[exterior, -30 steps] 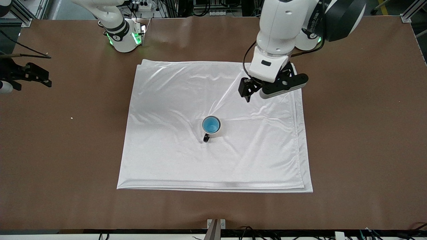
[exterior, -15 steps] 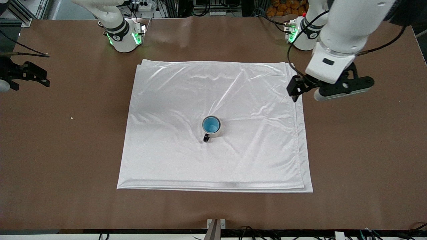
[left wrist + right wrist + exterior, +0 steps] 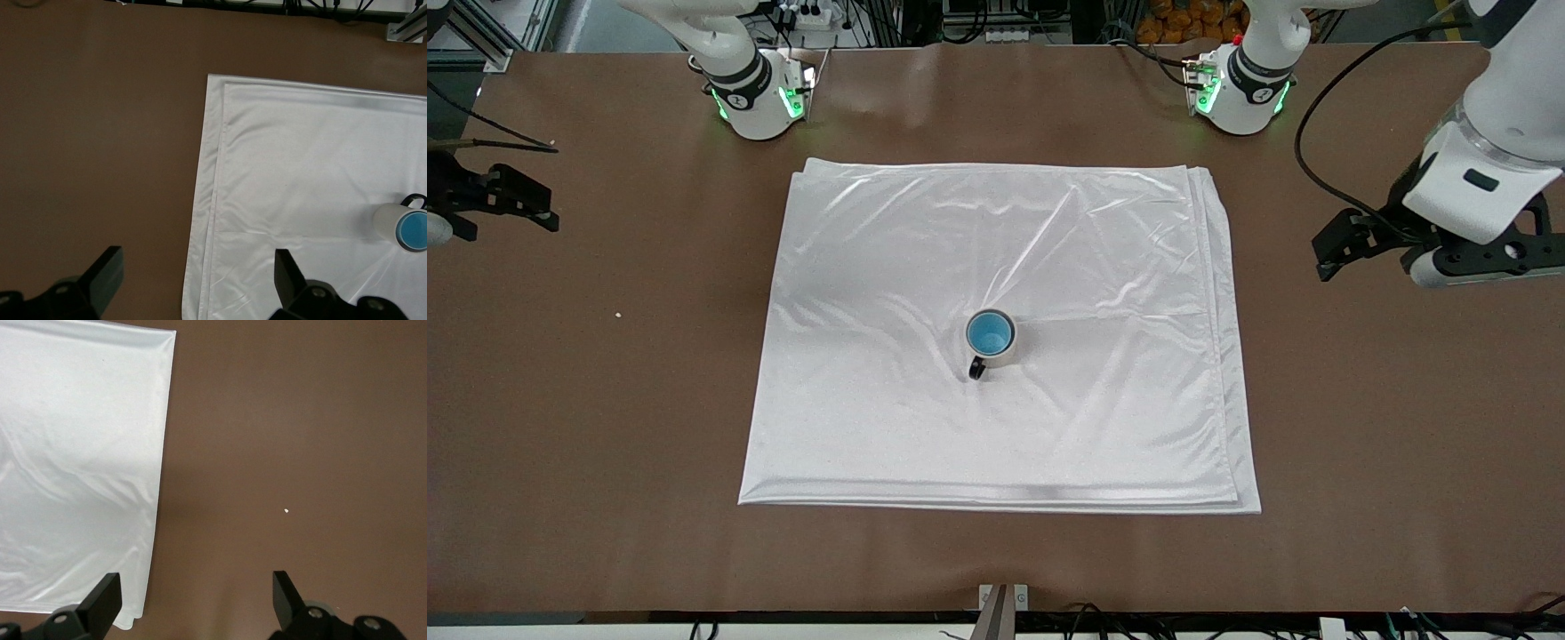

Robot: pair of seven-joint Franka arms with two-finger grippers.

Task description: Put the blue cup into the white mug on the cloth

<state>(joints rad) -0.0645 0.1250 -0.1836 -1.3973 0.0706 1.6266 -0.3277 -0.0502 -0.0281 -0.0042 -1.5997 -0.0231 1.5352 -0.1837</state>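
One cloth (image 3: 996, 418) lies flat on the brown table (image 3: 605, 400), folded in layers and lightly wrinkled. It serves as the landmark here. On the cloth, near its middle, stands one white mug (image 3: 996, 349) with a black loop handle (image 3: 977, 368) that points toward the front camera. One blue cup (image 3: 990, 332) sits upright inside the mug, its bright blue inside showing within the mug's rim. In the left wrist view the mug (image 3: 388, 221) and the cup (image 3: 413, 231) appear again, resting on the cloth (image 3: 293, 187).

There are two arms and two grippers. The left gripper (image 3: 1343, 247) hangs over the bare table just off the cloth's edge at the left arm's end; its fingers (image 3: 107, 273) stand wide apart and hold nothing. The right gripper (image 3: 503, 200) is over bare table well off the cloth at the right arm's end, at the border of the front view. Its fingers (image 3: 103, 600) are also spread wide and empty, with the cloth's corner (image 3: 80, 473) and one small pale speck (image 3: 286, 511) on the table below. The same speck (image 3: 617, 314) shows in the front view, between the right gripper and the cloth.
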